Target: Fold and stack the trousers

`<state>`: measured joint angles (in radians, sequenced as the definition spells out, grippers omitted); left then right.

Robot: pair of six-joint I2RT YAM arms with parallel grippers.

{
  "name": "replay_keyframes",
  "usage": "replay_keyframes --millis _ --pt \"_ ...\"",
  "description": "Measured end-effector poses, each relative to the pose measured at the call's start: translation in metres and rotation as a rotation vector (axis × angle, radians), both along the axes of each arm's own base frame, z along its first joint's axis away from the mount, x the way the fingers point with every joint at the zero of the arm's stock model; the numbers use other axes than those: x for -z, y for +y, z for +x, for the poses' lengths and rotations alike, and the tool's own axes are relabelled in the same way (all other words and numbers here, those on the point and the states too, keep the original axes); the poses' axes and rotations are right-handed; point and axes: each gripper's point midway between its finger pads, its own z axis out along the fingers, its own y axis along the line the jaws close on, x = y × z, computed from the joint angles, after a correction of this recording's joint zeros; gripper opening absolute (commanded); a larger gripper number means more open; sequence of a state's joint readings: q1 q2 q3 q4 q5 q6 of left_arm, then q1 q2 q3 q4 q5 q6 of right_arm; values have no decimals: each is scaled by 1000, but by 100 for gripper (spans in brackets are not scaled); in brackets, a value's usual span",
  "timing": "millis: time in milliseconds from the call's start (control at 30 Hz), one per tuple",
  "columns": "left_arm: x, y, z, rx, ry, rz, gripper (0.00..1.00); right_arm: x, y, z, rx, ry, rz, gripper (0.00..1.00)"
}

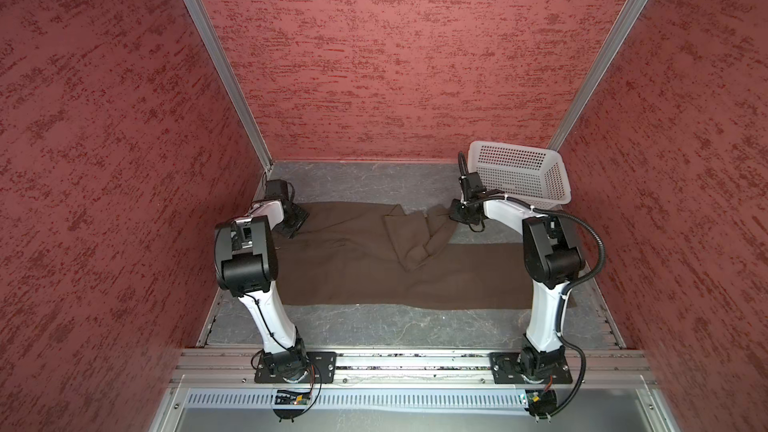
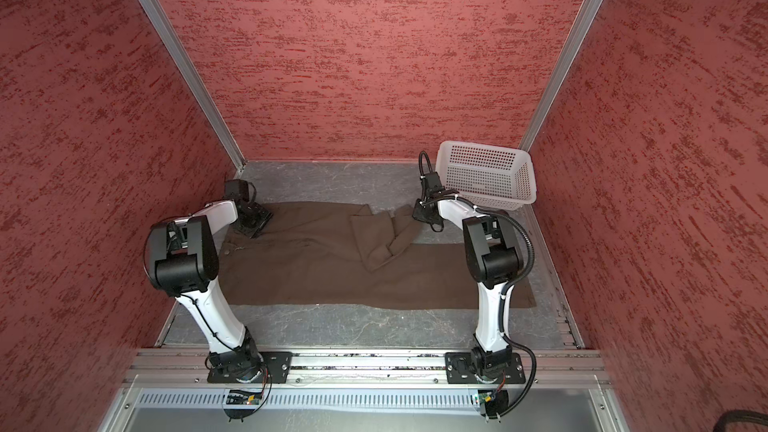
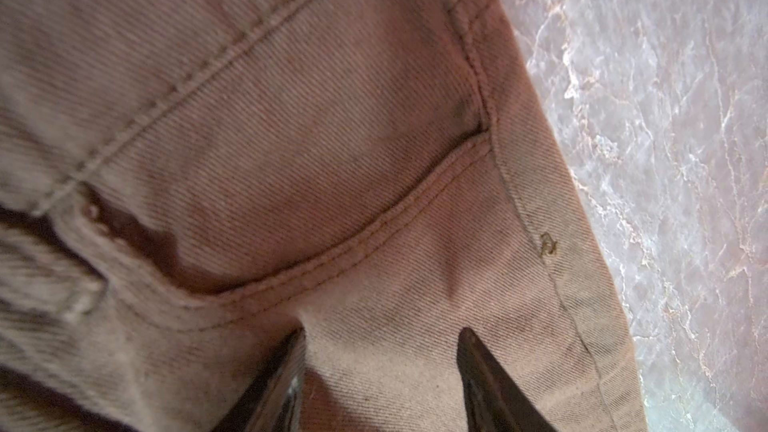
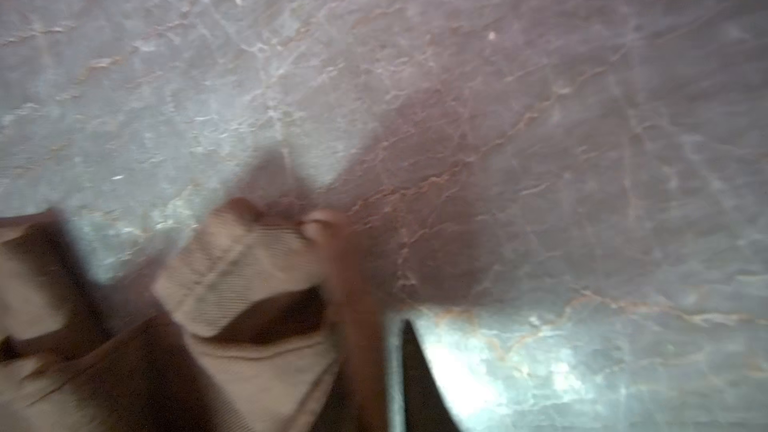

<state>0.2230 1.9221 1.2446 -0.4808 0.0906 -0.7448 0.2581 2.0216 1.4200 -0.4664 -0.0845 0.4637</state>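
Observation:
The dark brown trousers (image 1: 353,272) lie spread across the grey table in both top views, with the far leg doubled back toward the middle in a crumpled fold (image 1: 415,238). My left gripper (image 1: 297,222) rests on the waist corner at the far left. In the left wrist view it is open (image 3: 384,332), its fingers (image 3: 478,367) apart on flat cloth beside a pocket seam. My right gripper (image 1: 453,211) is at the tip of the folded-back leg. In the blurred right wrist view it is shut (image 4: 374,326) on a bunched edge of the trousers (image 4: 249,268).
A white perforated basket (image 1: 519,172) stands tilted at the far right corner, just behind the right arm. Red textured walls close in three sides. Bare marbled table (image 2: 353,184) shows behind and in front of the trousers. The near leg reaches under the right arm.

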Motion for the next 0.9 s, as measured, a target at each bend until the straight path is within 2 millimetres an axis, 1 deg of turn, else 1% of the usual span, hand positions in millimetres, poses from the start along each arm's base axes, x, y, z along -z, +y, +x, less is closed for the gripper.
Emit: replay_keyframes --millis 67,100,133,167,200,233,300,333,367,400,433,467,500,533,567,600,667,700,733,767,800,833,900 --pt "0 0 0 0 0 -2 59 -13 1 2 -5 -28 6 0" --pt "0 0 0 0 0 -2 59 -24 0 3 -8 -51 3 0" --pt "0 0 0 0 -1 -3 59 -40 -1 4 -8 -88 -4 0" --pt "0 0 0 1 -1 -4 59 -61 -4 5 -5 -137 -14 0" --pt "0 0 0 1 -1 -4 59 -82 -8 5 4 -189 -27 0" --pt "0 0 0 1 -1 -4 59 -108 -14 3 20 -254 -42 0" --pt "0 0 0 1 -2 -5 60 -160 -34 -9 76 -396 -75 0" --pt "0 0 0 1 -2 -5 59 -182 -47 -18 114 -464 -88 3" --pt "0 0 0 0 -2 -5 59 -200 -62 -30 159 -523 -102 7" --pt "0 0 0 0 -2 -5 59 -208 -77 -40 203 -557 -114 11" --pt "0 0 0 0 -2 -5 59 -213 -96 -52 263 -587 -125 20" --pt "0 0 0 0 -2 -6 59 -208 -117 -63 324 -590 -140 31" --pt "0 0 0 0 -2 -6 59 -197 -137 -72 385 -574 -154 41" --pt "0 0 0 0 -2 -6 60 -180 -159 -83 449 -542 -170 52" --pt "0 0 0 0 -2 -6 59 -157 -180 -93 508 -490 -185 61" --pt "0 0 0 0 -2 -6 59 -134 -195 -102 553 -433 -194 65" --pt "0 0 0 0 -2 -6 59 -85 -220 -128 630 -298 -205 68" --pt "0 0 0 0 -2 -6 59 -62 -229 -143 666 -225 -201 69" --pt "0 0 0 0 -2 -6 59 -46 -234 -157 690 -169 -197 69" --pt "0 0 0 0 -1 -6 59 -36 -236 -166 704 -132 -191 70" --pt "0 0 0 0 -1 -6 60 -31 -237 -172 715 -110 -184 70" --pt "0 0 0 0 -1 -6 59 -30 -237 -175 721 -98 -178 70" --pt "0 0 -1 0 -2 -6 59 -37 -238 -174 728 -121 -167 68"
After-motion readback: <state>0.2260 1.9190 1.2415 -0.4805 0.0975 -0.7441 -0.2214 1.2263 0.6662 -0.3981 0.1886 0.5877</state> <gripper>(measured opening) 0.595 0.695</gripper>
